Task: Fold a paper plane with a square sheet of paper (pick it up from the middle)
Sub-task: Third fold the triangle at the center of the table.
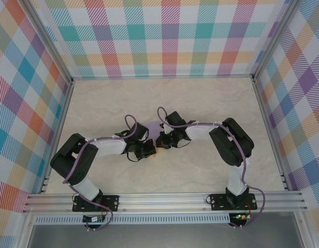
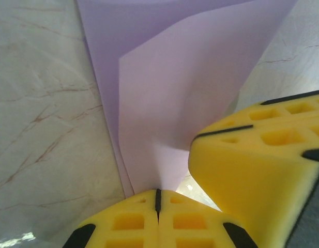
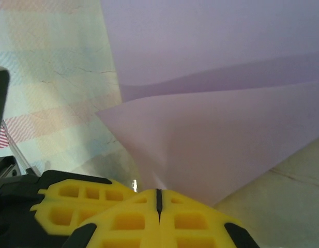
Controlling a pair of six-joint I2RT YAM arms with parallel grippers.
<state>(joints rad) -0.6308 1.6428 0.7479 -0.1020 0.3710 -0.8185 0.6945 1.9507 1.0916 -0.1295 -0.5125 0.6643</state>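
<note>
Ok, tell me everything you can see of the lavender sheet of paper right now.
The sheet of paper is thin, plain, pale lavender. It is bent over on itself, a lighter flap over a darker layer, softly curved. The left gripper and the right gripper, side by side, are each shut on its edge between yellow fingers. It sits over the middle of the marbled table; whether it rests on it I cannot tell.

The left arm [image 1: 110,146] and the right arm [image 1: 200,132] have white covers and black joints. A thin purple cable [image 1: 130,116] runs along each. The left gripper [image 2: 158,195] has yellow fingers [image 2: 128,223] with square hollows and black corners.
</note>
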